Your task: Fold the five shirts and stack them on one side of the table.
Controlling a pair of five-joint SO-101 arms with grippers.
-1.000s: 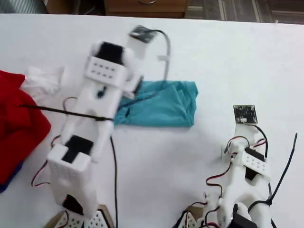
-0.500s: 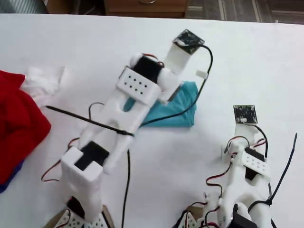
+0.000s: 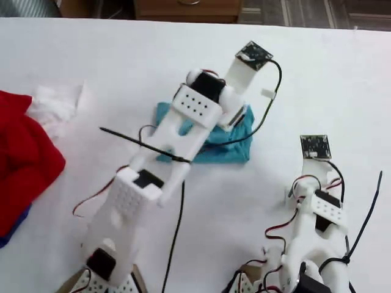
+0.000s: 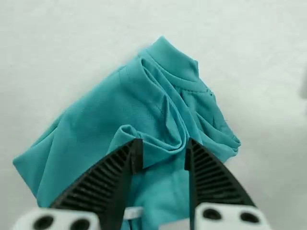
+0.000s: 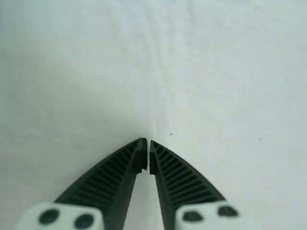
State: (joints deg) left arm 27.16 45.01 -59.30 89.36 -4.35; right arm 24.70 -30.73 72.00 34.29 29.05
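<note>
teal shirt (image 4: 120, 110): soft matt cloth, creased | left end effector (image 4: 163, 146): black ribbed plastic | table (image 5: 216, 72): white, matt

High camera looked down across the table (image 3: 330, 67), left wrist camera sat close over the teal shirt (image 4: 96, 120), shared with the high view, right wrist camera faced the table closely.

The teal shirt (image 3: 227, 154) lies near the middle of the surface (image 3: 317, 73), folded into a compact, roughly rectangular bundle. In the left wrist view the teal shirt (image 4: 96, 124) has its collar (image 4: 172, 60) at one end, and soft ridges of cloth stand up on top. The red shirt (image 3: 24, 159) is a crumpled heap at the left edge. A crumpled white shirt (image 3: 55, 104) touches its far side, and a bit of blue cloth (image 3: 6, 235) shows from under it.
</note>
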